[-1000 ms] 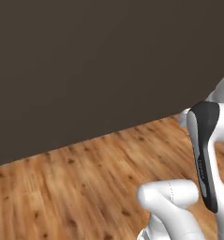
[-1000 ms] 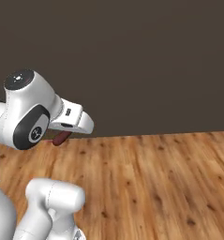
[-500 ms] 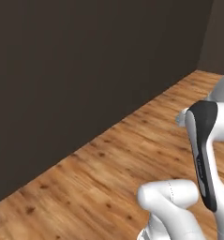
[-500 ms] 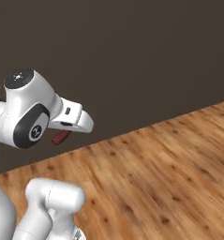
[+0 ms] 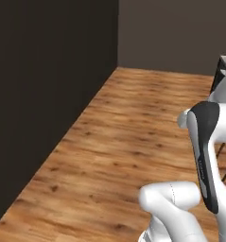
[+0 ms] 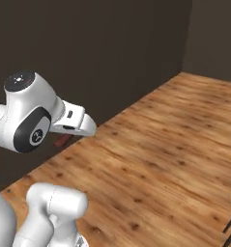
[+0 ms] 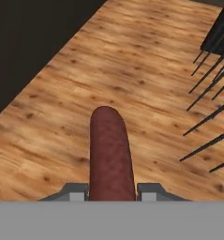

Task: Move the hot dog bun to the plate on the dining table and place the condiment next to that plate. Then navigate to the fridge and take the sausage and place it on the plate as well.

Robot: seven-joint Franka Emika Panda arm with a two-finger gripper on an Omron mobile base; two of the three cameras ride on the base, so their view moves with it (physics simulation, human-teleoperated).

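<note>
The tool [image 7: 111, 190] is clamped on the sausage [image 7: 110, 157], whose dark red length juts forward between the two fingertips [image 7: 76, 193] in the hand view; from the right base view a bit of it [image 6: 64, 140] peeks under the raised hand. Beyond it lies wooden floor [image 5: 128, 142], with thin dark chair legs [image 7: 209, 93] at the right. Farther off, the dark wall [image 5: 48, 85] now runs away at the left and a room corner has come into sight, where half a second ago the wall stood nearly square across: the base is turning. Judging by this, the fridge pickup is done and the robot is swinging toward the dining surface with its load.
</note>
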